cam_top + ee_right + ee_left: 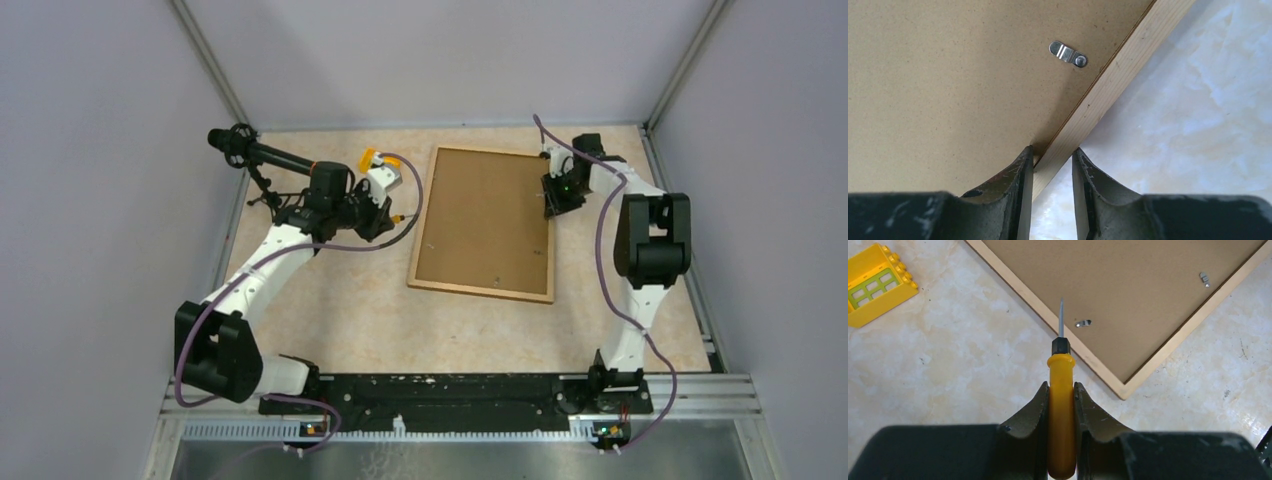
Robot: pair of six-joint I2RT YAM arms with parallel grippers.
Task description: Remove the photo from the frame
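Brown fibreboard, flat and finely speckled, faces up: the frame [485, 220] lies back-up around the middle of the worktop [350, 310], toward the far side and turned a little off square. Its narrow rim is pale, straight-grained wood with mitred corners. Small bright metal clips [1083, 323] sit on the board just inside the rim; one [1068, 54] is an oblong tab with a round rivet head. The photo is hidden under the board.

The left jaws are clenched on a screwdriver [1061, 360] with a smooth, glossy amber-yellow handle, a black collar and a thin steel shaft. The shaft points across the frame's left rim, and its tip is close to one clip. Whether it touches the board I cannot tell.

The right jaws, dark and scuffed with curved inner faces, straddle the frame's right rim, one finger over the board and the other over the worktop. I cannot tell whether they pinch the wood.

A yellow toy brick [878, 282] with studs and a green window grid lies left of the frame, apart from it.

The worktop is cream and tan, marbled like polished stone. Plain grey walls [450, 60] with aluminium corner posts [205, 55] close it in, and a black rail [450, 395] runs along the near edge.
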